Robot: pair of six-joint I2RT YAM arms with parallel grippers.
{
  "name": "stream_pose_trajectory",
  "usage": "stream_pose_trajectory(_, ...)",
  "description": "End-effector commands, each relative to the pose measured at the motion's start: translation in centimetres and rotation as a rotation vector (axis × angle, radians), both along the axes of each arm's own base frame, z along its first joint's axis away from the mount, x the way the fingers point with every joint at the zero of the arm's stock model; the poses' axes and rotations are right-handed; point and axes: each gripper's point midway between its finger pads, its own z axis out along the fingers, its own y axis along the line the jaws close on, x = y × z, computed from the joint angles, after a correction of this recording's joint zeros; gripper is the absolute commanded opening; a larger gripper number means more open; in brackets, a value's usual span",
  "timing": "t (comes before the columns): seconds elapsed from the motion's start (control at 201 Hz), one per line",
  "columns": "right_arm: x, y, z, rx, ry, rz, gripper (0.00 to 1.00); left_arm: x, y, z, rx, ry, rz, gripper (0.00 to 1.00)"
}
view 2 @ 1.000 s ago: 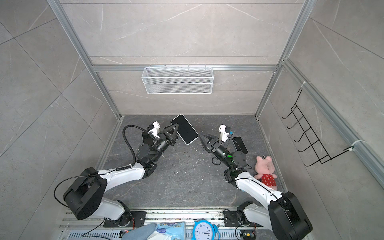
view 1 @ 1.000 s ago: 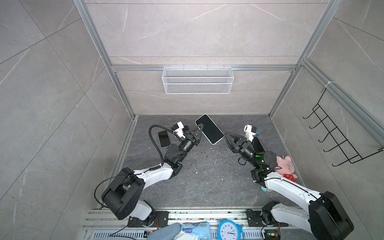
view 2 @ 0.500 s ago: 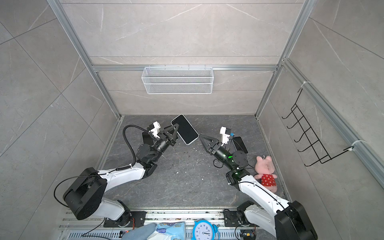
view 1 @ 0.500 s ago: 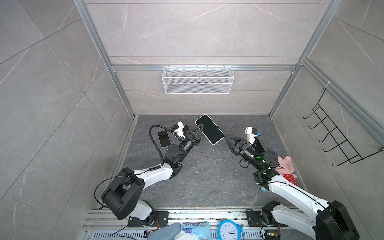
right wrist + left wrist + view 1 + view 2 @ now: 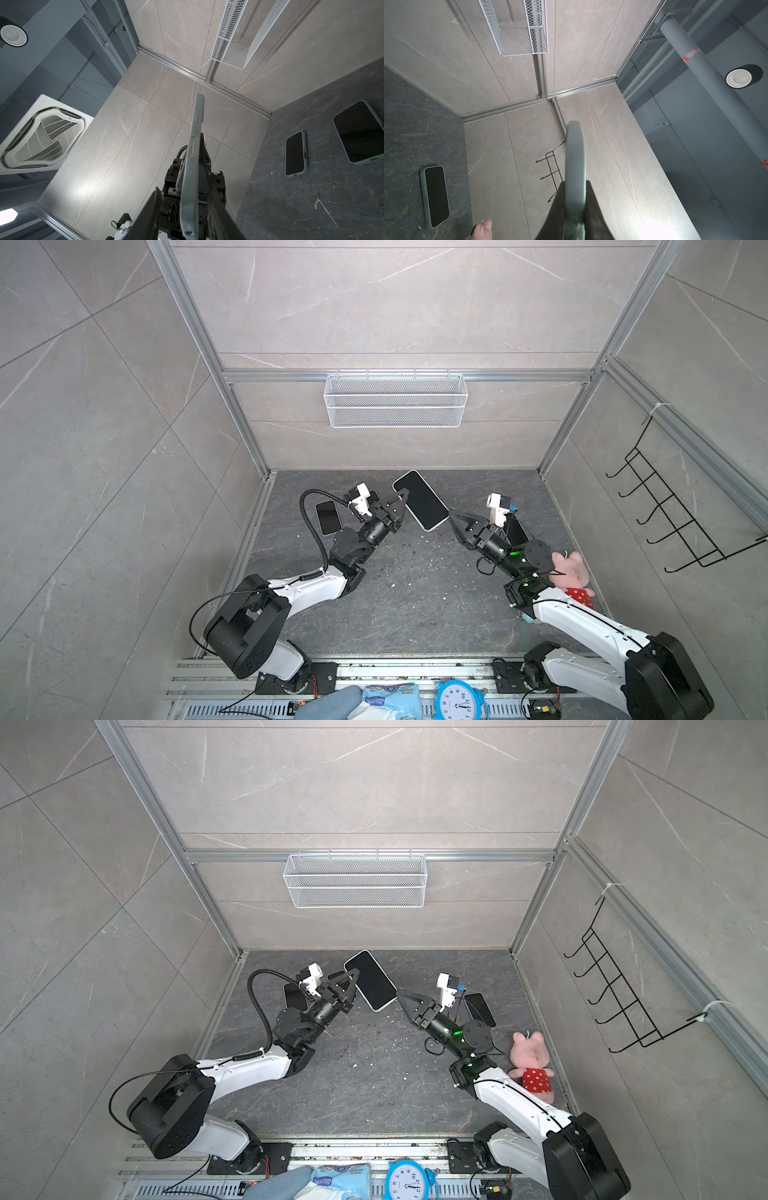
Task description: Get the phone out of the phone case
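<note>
In both top views the phone [image 5: 420, 500] [image 5: 372, 980], black screen up in a pale grey-green phone case, is held tilted above the floor. My left gripper [image 5: 402, 498] [image 5: 353, 977] is shut on its left long edge. In the left wrist view the case edge [image 5: 575, 149] runs out from between the shut jaws of the left gripper [image 5: 575, 182]. My right gripper [image 5: 454, 517] [image 5: 402, 997] is at the phone's lower right corner. In the right wrist view the case edge [image 5: 195, 145] lies between the open fingers of the right gripper [image 5: 182, 193], with a clear gap on one side.
More cased phones lie on the dark floor: one far left [image 5: 328, 517] [image 5: 296, 154], one behind my right arm [image 5: 515, 531] [image 5: 436, 196]. A pink plush pig [image 5: 569, 572] sits by the right wall. A wire basket [image 5: 395, 400] and a hook rack [image 5: 665, 510] hang on the walls.
My right arm has shifted slightly while its jaws stay at the phone's lower corner. The left gripper and the phone have not moved.
</note>
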Motion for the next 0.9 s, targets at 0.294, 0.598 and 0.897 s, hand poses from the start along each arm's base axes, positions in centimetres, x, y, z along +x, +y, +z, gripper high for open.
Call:
stream_pose_trajectory(0.294, -0.2, -0.1, 0.5, 0.073, -0.029, 0.031, 0.09, -0.9, 0.4, 3.8, -0.091, -0.111, -0.015, 0.0)
stream_pose_trajectory(0.598, -0.6, -0.8, 4.1, 0.229, -0.102, 0.063, 0.0, -1.1, -0.1, 6.0, -0.113, -0.161, -0.03, 0.0)
stream_pose_trajectory(0.897, 0.6, -0.9, 9.0, 0.338, -0.132, 0.089, 0.0, -0.5, -1.0, 9.7, -0.168, -0.226, -0.055, 0.0)
